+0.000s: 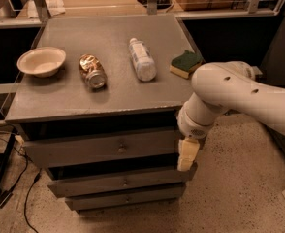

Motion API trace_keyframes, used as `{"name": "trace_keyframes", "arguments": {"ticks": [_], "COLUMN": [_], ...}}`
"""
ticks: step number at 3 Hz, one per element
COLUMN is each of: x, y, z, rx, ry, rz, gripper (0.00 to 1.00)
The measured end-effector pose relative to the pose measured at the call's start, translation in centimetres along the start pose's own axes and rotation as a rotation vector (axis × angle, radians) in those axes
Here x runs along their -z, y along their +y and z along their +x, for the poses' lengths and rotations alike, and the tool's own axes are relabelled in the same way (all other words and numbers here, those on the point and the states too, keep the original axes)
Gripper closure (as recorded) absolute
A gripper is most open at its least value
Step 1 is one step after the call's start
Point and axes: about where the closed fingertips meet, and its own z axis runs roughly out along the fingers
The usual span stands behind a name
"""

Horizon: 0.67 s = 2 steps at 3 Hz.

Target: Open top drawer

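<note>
The top drawer (74,152) is the uppermost grey front of three under the grey tabletop, with a small round metal knob (122,147) at its centre. It sits close in under the tabletop, with a dark gap above it. My gripper (187,155) hangs downward from the white arm (229,89) at the drawer's right end, well to the right of the knob and about level with the drawer's lower edge. It holds nothing that I can see.
On the tabletop (60,98) lie a cream bowl (41,60), a crushed can (92,71), a white bottle on its side (142,58) and a green-and-yellow sponge (186,63). Two narrower drawers (84,184) sit below. Cables (16,178) lie on the floor at the left.
</note>
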Motion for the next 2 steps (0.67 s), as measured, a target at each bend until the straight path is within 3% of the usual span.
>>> {"name": "trace_keyframes", "arguments": {"ticks": [2], "x": [-0.09], "y": [-0.42], "z": [-0.09], "rx": [0.002], "ry": [0.007], "rz": [0.008], "gripper": [0.00]}}
